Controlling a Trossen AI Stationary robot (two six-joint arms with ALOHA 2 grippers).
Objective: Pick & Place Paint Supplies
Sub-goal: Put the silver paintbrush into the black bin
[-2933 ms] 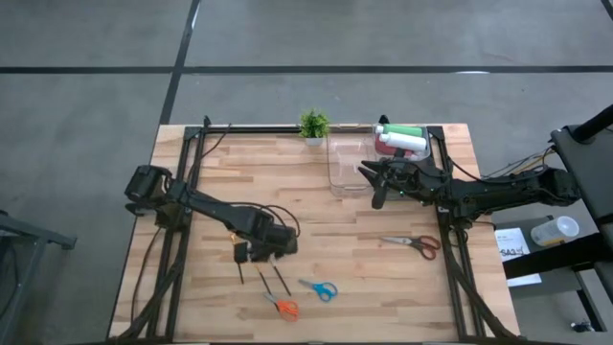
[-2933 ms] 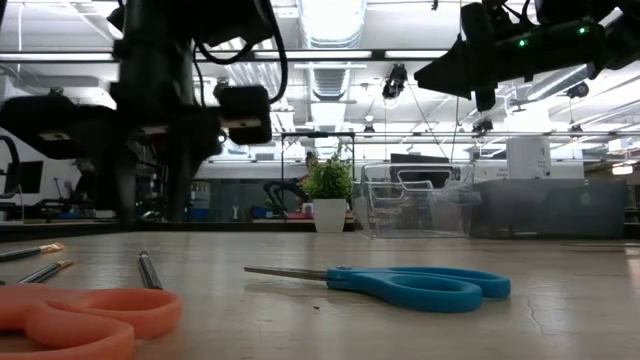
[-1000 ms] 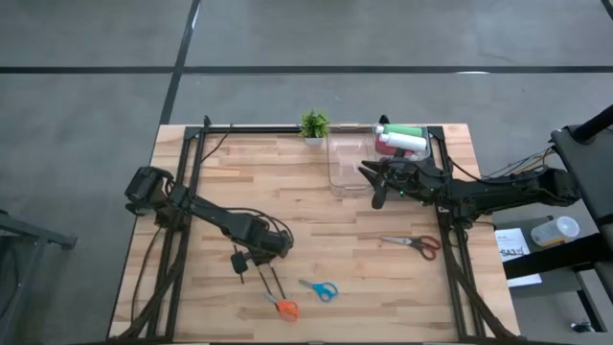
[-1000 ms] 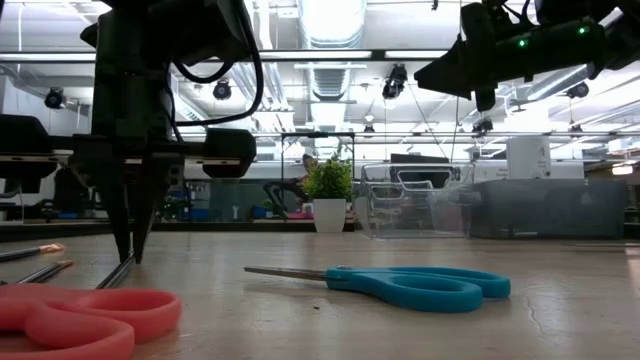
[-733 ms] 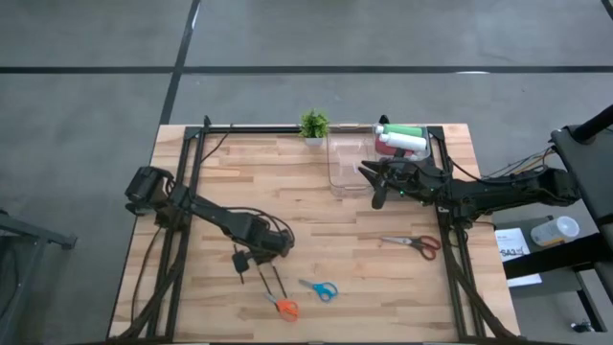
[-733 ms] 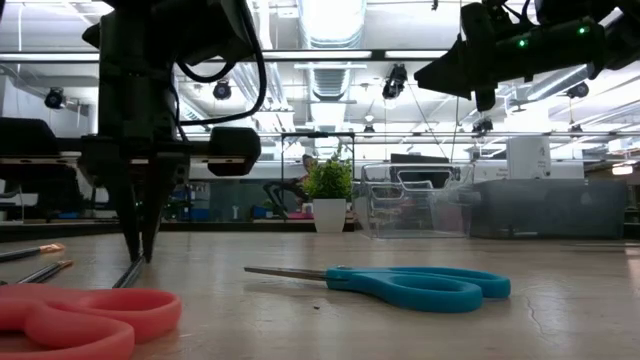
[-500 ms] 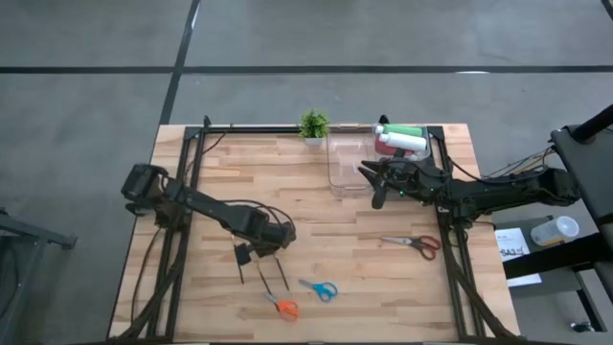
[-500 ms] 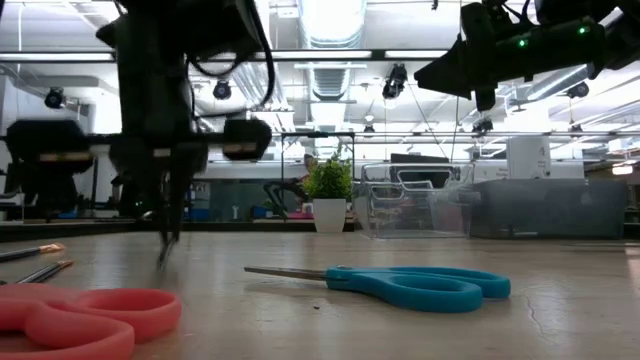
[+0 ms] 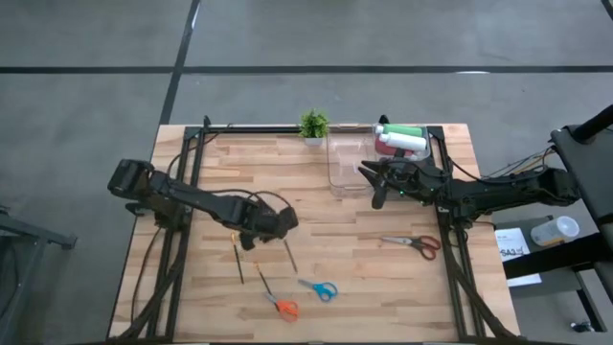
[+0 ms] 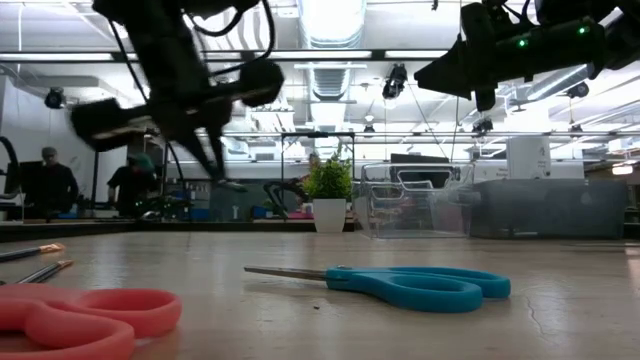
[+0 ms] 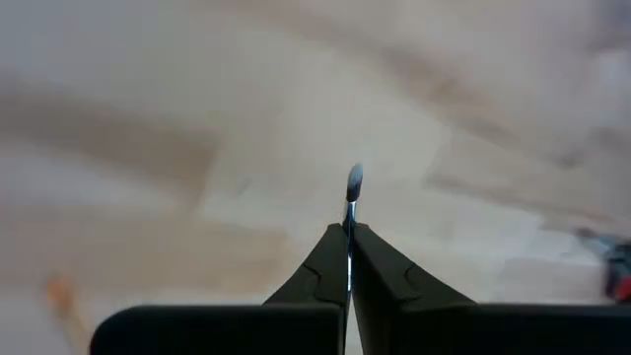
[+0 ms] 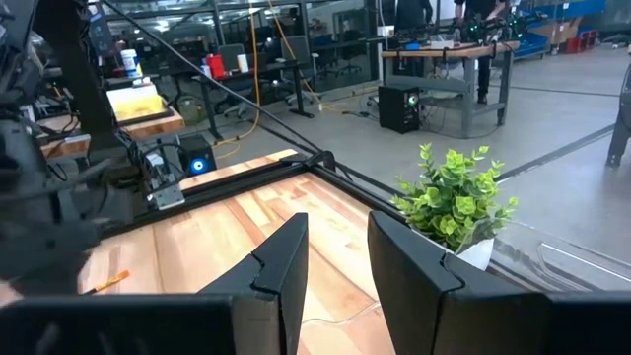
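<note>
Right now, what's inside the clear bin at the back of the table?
The clear bin holds squeeze bottles, green, white and pink-red, at its right end; the left part shows bare. The right pincer hovers at its near edge, hiding that corner.

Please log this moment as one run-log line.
left claw: shut on brush, lifted | right claw: open, waiting by clear bin | two brushes on table

The clear bin (image 9: 350, 163) sits at the table's (image 9: 220, 187) far edge, with the potted plant (image 9: 312, 126) just left of it and the squeeze bottles (image 9: 399, 139) on its right. The right gripper (image 9: 375, 185) hangs beside the bin's near right corner, fingers parted. Right of centre lie scissors (image 9: 414, 244). The left gripper (image 9: 284, 230), left of centre, pinches a brush (image 9: 289, 255) above the table; two more brushes (image 9: 238, 263) lie nearer the front, with two further scissors (image 9: 319, 288) to their right.
</note>
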